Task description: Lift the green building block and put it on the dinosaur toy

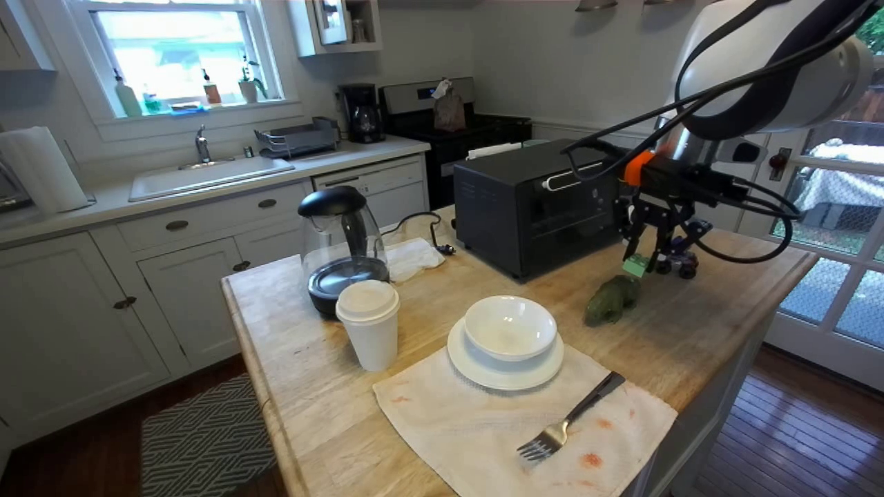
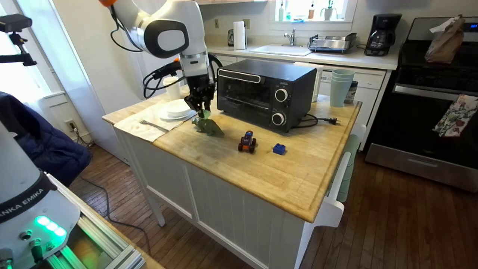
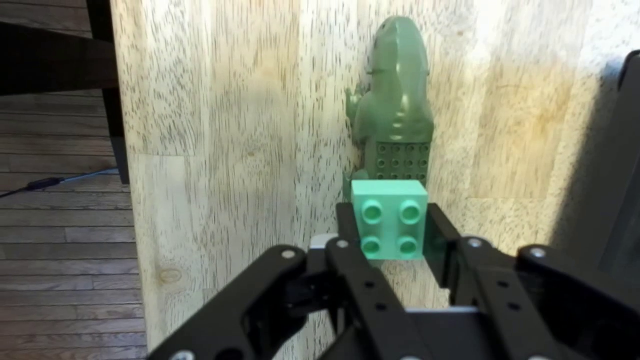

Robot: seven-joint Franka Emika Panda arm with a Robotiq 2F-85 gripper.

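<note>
Fingers (image 3: 439,235) pinching green building block (image 3: 390,220), studs toward wrist, just above or touching dinosaur toy (image 3: 401,107), can't tell which. Toy's long axis up-down in wrist view, near-parallel to worktop (image 3: 240,200) edge.

Elongated leaf-green plastic dinosaur toy (image 3: 400,107): smooth, glossy highlights along the back. Close to the toy, boxy mint-green plastic building block (image 3: 390,220): smooth, satin-looking, studded. Under the toy, flat pale-brown wooden tabletop (image 3: 250,125): grain showing. Near the toy, round white ceramic-looking bowl (image 1: 511,335): smooth, glossy. Also near the toy, rectangular cream cloth placemat (image 1: 497,428): matt, faintly textured.
</note>
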